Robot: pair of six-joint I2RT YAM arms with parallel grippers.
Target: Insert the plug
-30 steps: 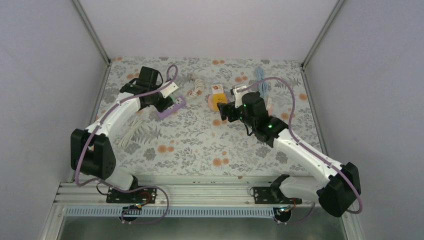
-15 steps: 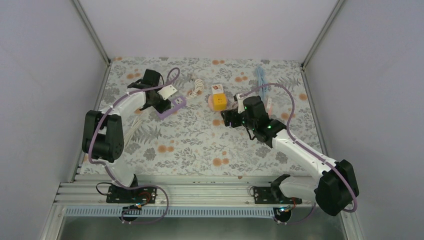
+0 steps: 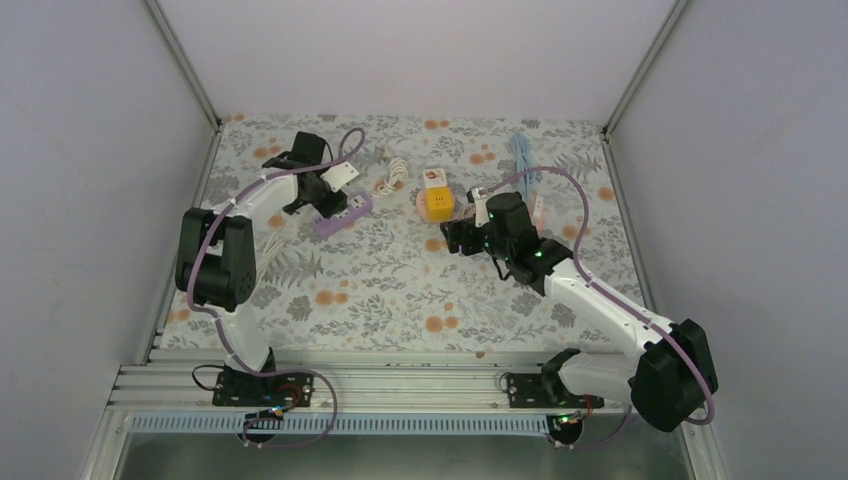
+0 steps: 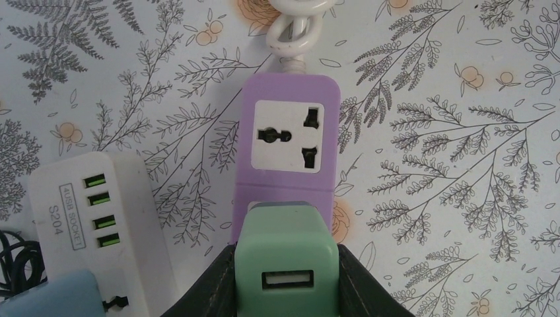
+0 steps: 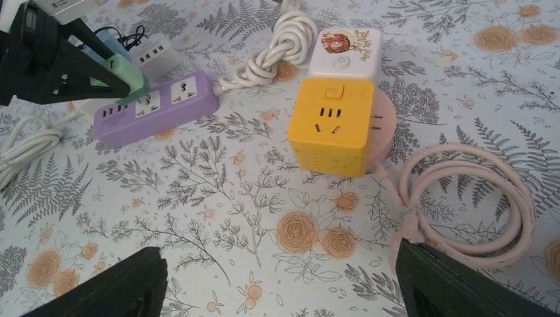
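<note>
The left hand (image 4: 287, 281) holds the green plug (image 4: 285, 244) tight — just over the purple power strip (image 4: 290, 135). The right hand (image 5: 279, 264) is spread wide above the worktop (image 5: 198, 218).

L arm (image 3: 252, 197), R arm (image 3: 600, 298): white shells, blk joints, purple cables (image 3: 585, 215).

We see a mint-green plastic USB plug (image 4: 286, 264), lilac rectangular power strip (image 4: 288, 142) w/ white socket faces, yellow plastic cube socket (image 5: 332, 132), grey-fern & orange-rose tablecloth (image 5: 218, 198).
</note>
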